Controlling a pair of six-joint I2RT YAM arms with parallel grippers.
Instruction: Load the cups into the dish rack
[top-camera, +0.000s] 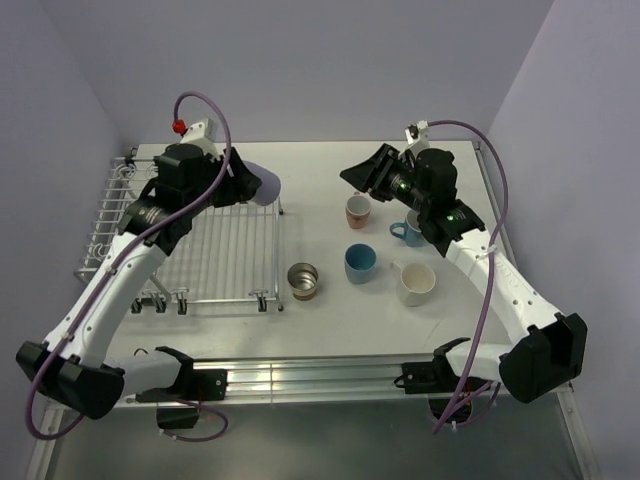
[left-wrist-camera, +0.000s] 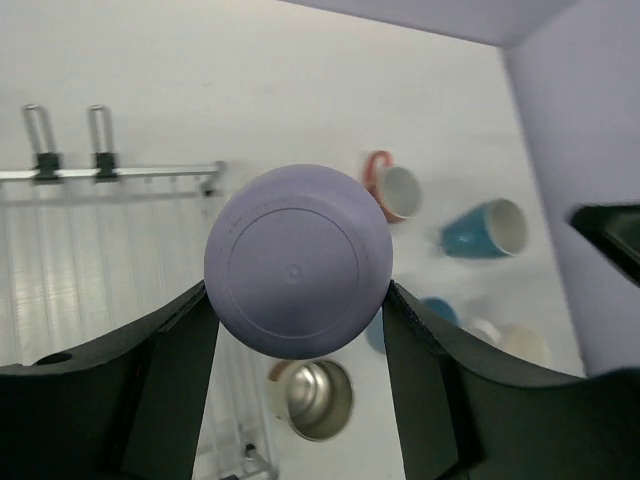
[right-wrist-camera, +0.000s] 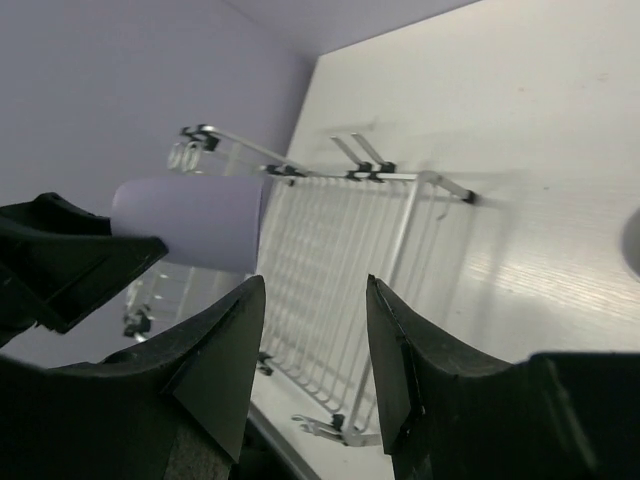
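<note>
Left wrist view: your left gripper (left-wrist-camera: 298, 300) has its jaws clamped on the one lavender cup (left-wrist-camera: 298, 262), base toward the lens, at the far right corner of the single dish rack (top-camera: 215, 255). Your right gripper (right-wrist-camera: 315, 330) has its jaws apart, holding nothing. Five more cups sit on the table (top-camera: 330, 330) right of the rack: salmon-pink cup (top-camera: 358, 210), mid-blue mug (top-camera: 408, 230), light blue cup (top-camera: 360, 263), cream-white mug (top-camera: 415, 282), steel cup (top-camera: 303, 280).

A white table (top-camera: 330, 320) meets pale lilac walls (top-camera: 300, 60), with an aluminium rail (top-camera: 300, 378) along its near edge.

1 overhead view, 2 wrist close-ups
</note>
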